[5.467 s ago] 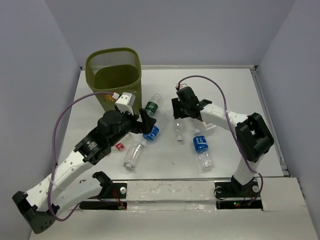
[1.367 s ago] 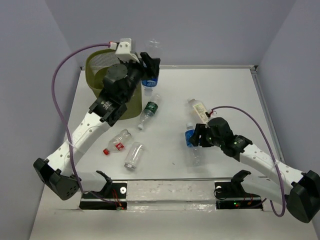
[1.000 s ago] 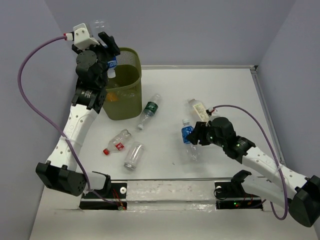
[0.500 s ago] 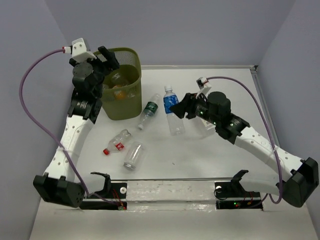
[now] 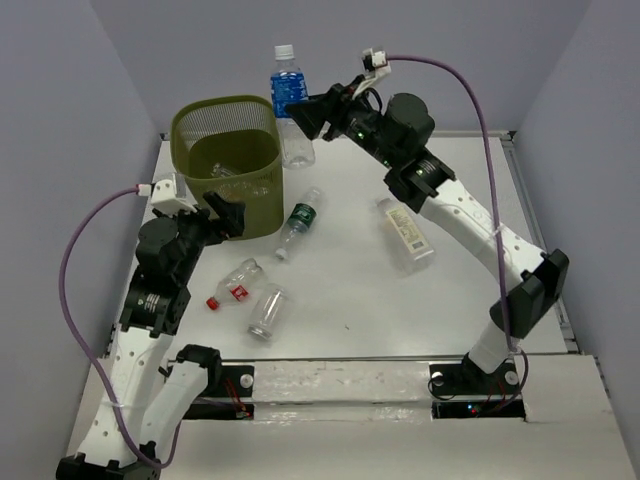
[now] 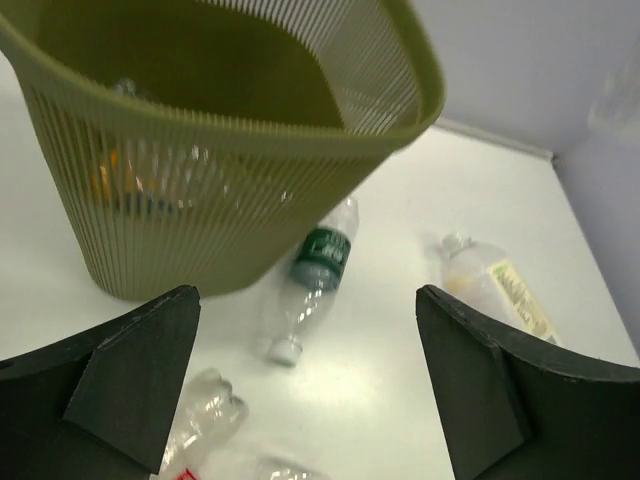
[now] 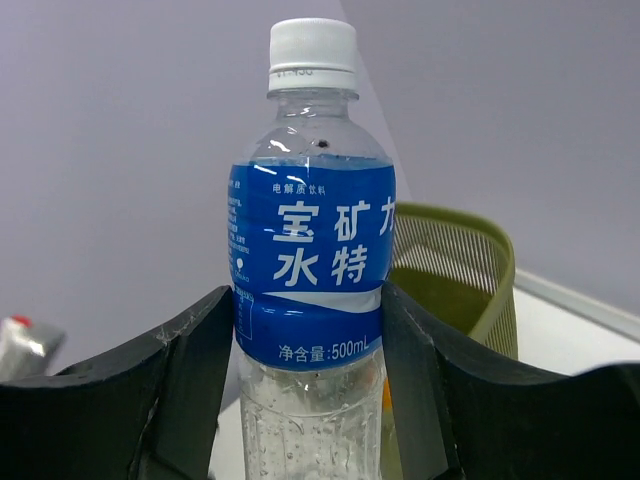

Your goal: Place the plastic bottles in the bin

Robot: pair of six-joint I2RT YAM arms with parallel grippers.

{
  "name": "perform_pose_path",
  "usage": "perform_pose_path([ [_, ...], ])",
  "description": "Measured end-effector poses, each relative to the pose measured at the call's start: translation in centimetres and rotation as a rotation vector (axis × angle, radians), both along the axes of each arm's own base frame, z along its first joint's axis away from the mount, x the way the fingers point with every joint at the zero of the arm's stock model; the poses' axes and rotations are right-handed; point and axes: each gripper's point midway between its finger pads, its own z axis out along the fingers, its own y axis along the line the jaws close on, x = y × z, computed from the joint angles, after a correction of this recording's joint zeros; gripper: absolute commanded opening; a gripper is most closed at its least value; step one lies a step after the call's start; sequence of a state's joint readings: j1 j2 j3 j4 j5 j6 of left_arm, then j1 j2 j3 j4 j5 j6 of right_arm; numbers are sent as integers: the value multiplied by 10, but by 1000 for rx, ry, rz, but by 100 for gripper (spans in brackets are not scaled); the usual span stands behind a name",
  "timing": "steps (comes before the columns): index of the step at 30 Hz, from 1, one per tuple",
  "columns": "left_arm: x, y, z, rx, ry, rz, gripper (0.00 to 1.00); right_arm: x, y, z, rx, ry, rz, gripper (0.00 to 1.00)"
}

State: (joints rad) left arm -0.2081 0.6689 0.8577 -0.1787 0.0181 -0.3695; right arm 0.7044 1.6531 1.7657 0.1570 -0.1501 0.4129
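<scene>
Item 1, blue-label bottle (image 7: 312, 250): clear, white cap up, upright, held in the air at about 1 o'clock of the bin, beside and above its rim. The right gripper (image 5: 312, 115) pinches it at the label, one finger on each side

Item 2, bin (image 5: 250, 205): olive-green mesh, upright at the far left of the table (image 5: 450, 300). Several bottles lie inside, among them something orange seen through the mesh; I cannot tell how many

Item 3, green-label bottle (image 5: 300, 220): lies on the table at 4 o'clock of the bin, just beside its base, cap toward the near edge

Item 4, red-label bottle (image 5: 232, 285): lies at 6 o'clock of the bin

Item 5, unlabelled clear bottle (image 5: 267, 310): lies just beside item 4, at its 4 o'clock

Item 6, pale-label bottle (image 5: 405, 232): lies at 4 o'clock of the bin, well apart from it

Item 7, left gripper (image 5: 210, 215): at 7 o'clock of the bin, near its wall, fingers spread wide, holding nothing
</scene>
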Motion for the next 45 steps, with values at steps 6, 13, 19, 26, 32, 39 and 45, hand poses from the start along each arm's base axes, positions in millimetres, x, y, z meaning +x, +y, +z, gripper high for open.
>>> perform_pose_path([
  [6, -22, -14, -78, -36, 211, -79, 99, 55, 53, 7, 40, -77, 6, 35],
  [13, -35, -30, -97, -85, 267, -165, 99, 103, 107, -42, 18, -83, 11, 79],
  [19, -26, -45, -103, -98, 296, -222, 99, 96, 122, -90, -105, -29, 32, 80],
  [26, -24, -101, -114, -74, 345, -345, 99, 24, 44, -55, -141, -29, -15, 75],
  [32, -7, -162, -118, 55, 363, -363, 99, -39, -63, -70, -48, 39, -168, 71],
  [39, 50, -177, -136, 248, 344, -212, 99, -59, -135, -253, -135, 398, -333, 67],
  [45, 81, -184, -171, 422, 370, -163, 99, -110, -154, -334, -166, 567, -271, 68],
])
